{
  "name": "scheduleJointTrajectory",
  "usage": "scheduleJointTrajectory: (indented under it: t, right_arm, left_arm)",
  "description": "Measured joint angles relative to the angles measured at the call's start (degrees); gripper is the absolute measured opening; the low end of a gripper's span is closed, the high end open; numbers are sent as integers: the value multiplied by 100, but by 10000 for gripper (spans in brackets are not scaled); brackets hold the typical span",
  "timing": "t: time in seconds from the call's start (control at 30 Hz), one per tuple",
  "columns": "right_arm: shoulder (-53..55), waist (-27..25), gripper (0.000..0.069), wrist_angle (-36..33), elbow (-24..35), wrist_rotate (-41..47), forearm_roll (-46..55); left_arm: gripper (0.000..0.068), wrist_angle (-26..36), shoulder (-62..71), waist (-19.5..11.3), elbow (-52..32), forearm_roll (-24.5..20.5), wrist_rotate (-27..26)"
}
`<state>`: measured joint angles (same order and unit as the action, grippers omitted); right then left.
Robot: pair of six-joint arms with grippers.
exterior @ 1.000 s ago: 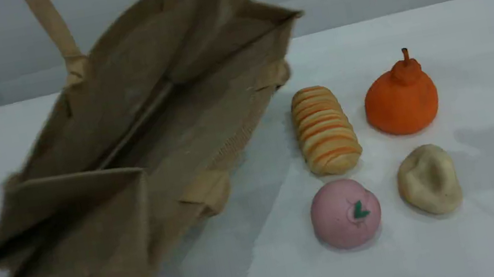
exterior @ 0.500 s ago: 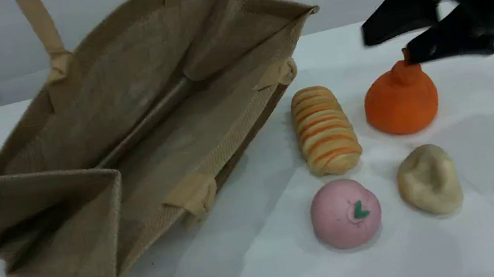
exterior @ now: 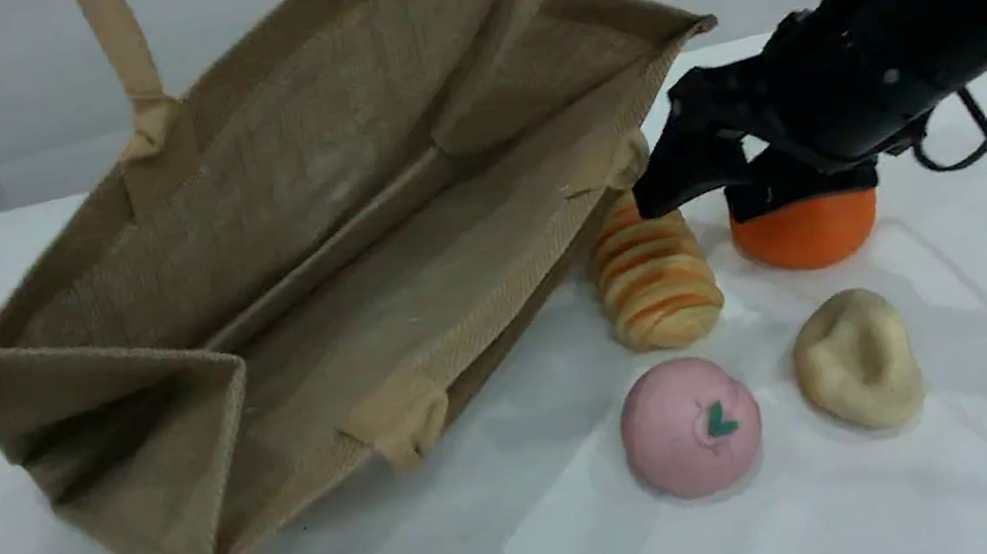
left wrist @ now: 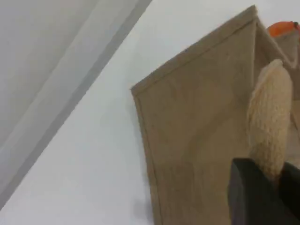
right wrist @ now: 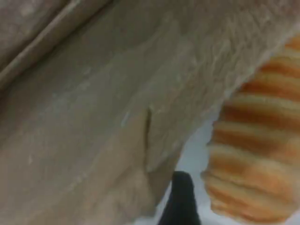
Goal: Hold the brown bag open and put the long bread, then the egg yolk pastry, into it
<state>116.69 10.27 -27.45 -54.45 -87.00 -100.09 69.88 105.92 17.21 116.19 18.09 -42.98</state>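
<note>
We see the brown bag (exterior: 326,246) tipped on the white desk (exterior: 542,553), its mouth gaping toward the foods because the left end effector (left wrist: 269,192) is clamped shut on one beige handle (left wrist: 268,122) and hauls that side up. The long bread (exterior: 657,284) lies just beside the bag's rim, the egg yolk pastry (exterior: 859,360) nearer the camera, neither bagged yet. The right end effector (exterior: 699,175) reaches in low from the right over the bread's far end, jaws spread, holding nothing.
</note>
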Motion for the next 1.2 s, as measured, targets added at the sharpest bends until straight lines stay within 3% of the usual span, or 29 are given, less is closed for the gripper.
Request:
scheduleJointTrajectory:
  t: [0.77, 0.87, 1.03, 1.1, 1.2]
  right_arm:
    - [1401, 5, 501, -399, -893, 135, 0]
    - [1420, 11, 415, -364, -893, 135, -2]
    - [1420, 11, 109, -371, -893, 142, 9]
    - [1368, 3, 74, -475, -886, 159, 29]
    - [1161, 3, 74, -707, -883, 298, 36]
  left_arm:
    - [94, 11, 0, 0, 0, -17, 156]
    - [94, 11, 0, 0, 0, -17, 176]
    - [94, 11, 0, 0, 0, -11, 176]
    - [94, 11, 0, 0, 0, -11, 176]
    - [94, 11, 0, 0, 0, -11, 176]
